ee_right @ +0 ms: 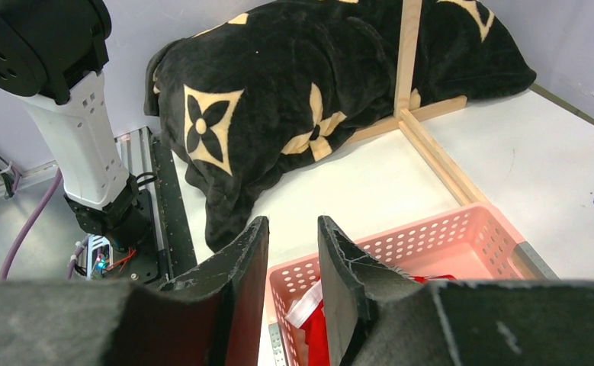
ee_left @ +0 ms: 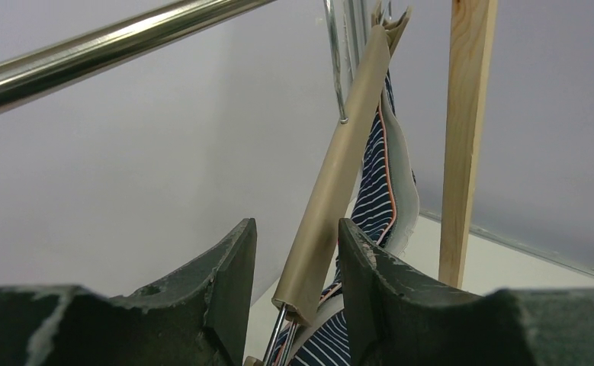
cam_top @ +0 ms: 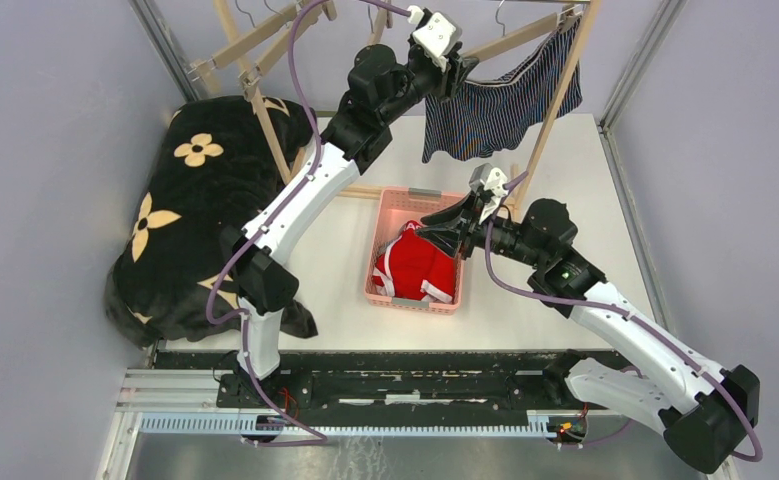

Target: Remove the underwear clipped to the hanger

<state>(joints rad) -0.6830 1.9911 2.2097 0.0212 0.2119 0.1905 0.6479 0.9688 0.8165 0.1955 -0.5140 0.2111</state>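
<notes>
Top view: the boxers hang clipped to the hanger at the far end of the table, above and beyond the basket, where the red briefs already lie. The left gripper is raised to the hanger's left end. The right gripper hovers over the basket's far right corner, carrying nothing.

Left wrist view: the left gripper is spread, its fingers straddling the hanger's tan bar with the boxers draped just behind it. The clip sits at the bottom edge and is barely visible. To do this step well, the jaws should probably drop onto the clip's levers rather than close on the bar, then squeeze squarely so the cloth slips free instead of dragging the hanger along the rail.

Right wrist view: the right gripper is slightly parted and empty above the basket and the briefs. It could usefully rise to take the boxers' hem as they drop.
</notes>
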